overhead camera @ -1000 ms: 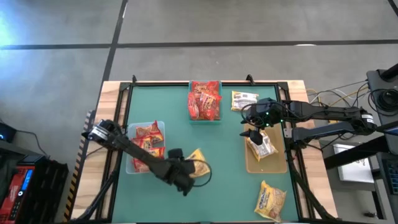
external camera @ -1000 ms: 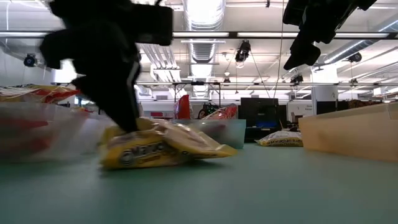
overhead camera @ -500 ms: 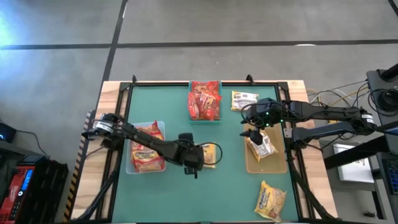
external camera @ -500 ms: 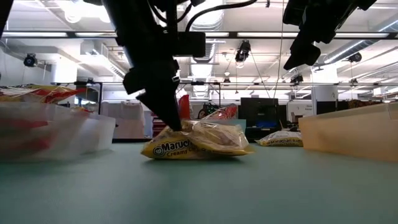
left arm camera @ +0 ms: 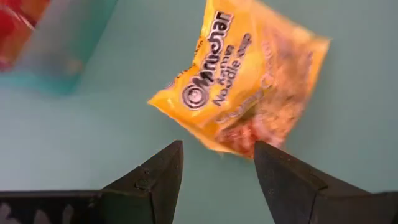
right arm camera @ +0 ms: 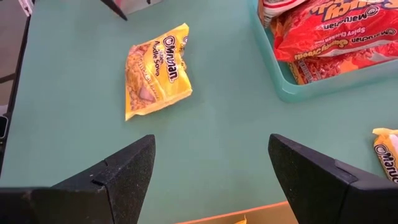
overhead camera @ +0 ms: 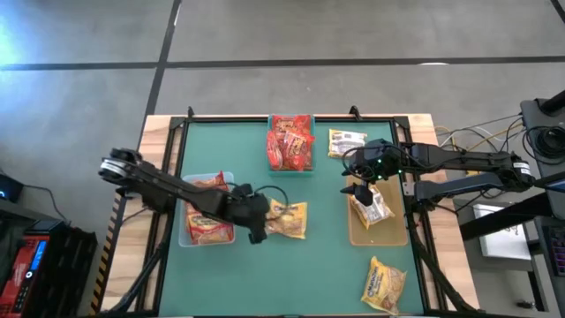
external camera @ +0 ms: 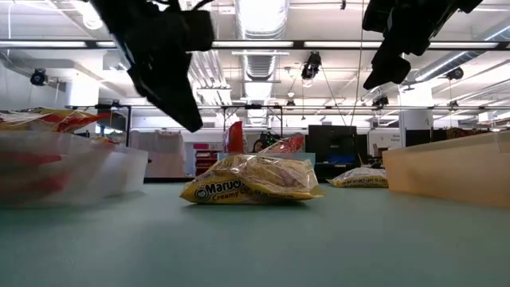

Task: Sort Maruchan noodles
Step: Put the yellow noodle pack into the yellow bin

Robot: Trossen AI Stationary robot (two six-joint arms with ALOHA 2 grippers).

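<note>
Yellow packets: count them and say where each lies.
4: one mid-table by the left gripper, one at the far edge, one in the tan bin, one at the near right corner. Others may be hidden.

high view straight down; low view level at tabletop; both share yellow packet [overhead camera: 288,219] mid-table.

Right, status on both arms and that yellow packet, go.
Left gripper open, lifted off the yellow packet, which lies flat mid-table. Right gripper open, hovering over the tan bin. Nothing blocking the packet.
</note>
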